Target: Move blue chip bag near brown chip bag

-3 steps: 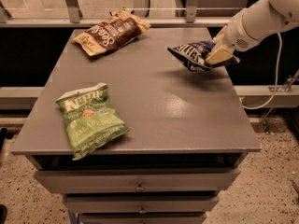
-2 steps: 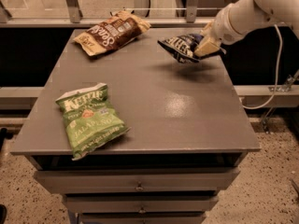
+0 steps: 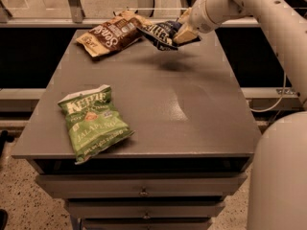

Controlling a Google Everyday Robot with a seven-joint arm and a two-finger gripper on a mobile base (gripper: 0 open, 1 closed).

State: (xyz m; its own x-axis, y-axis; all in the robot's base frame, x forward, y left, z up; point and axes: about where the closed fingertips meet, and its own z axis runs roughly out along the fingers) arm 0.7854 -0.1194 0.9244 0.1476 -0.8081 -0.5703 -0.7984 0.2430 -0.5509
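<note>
The blue chip bag (image 3: 157,33) is dark navy with white lettering. It hangs in the air above the far part of the table, held at its right end by my gripper (image 3: 184,31). The gripper reaches in from the upper right on a white arm and is shut on the bag. The brown chip bag (image 3: 109,33), brown and tan with white cursive lettering, lies flat at the table's far left. The blue bag's left tip is just right of the brown bag's right end, close to it or overlapping it in this view.
A green jalapeno chip bag (image 3: 93,120) lies near the front left of the grey table (image 3: 192,109). Drawers sit under the table's front edge. A rail runs behind the table. A white part of my body fills the lower right.
My gripper has carried the blue chip bag leftward and farther back, from the table's right side to just beside the brown bag. The other bags have not moved.
</note>
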